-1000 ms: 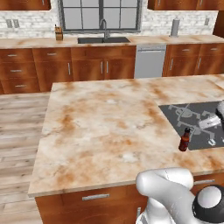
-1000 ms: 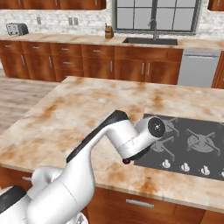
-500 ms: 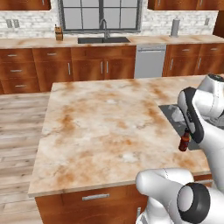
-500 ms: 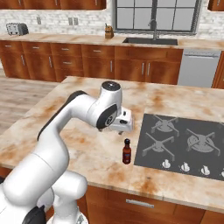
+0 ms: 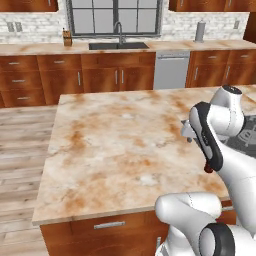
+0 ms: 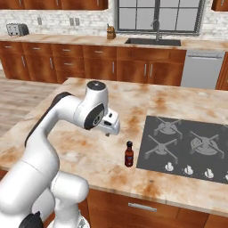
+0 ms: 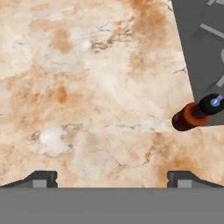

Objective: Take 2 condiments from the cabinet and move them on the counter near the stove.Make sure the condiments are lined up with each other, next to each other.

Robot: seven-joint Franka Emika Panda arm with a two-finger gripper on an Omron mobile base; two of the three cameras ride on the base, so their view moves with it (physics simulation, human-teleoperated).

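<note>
Left base view: arm fills the right side of the frame, over the counter (image 5: 115, 145). A sliver of the dark red sauce bottle (image 5: 208, 169) shows at right centre, just behind the forearm; stove (image 5: 247, 137) at the right edge.

Right base view: bottle (image 6: 129, 154) stands upright at frame centre on the counter (image 6: 89, 147), just left of the stove (image 6: 187, 147), apart from it. Claw (image 6: 108, 132) hangs above and left of the bottle, not touching.

Hand view: claw (image 7: 112, 178) tips spread wide at the bottom edge, nothing between them. Bottle (image 7: 196, 113) at right centre, beside the stove (image 7: 201, 48) corner.
</note>
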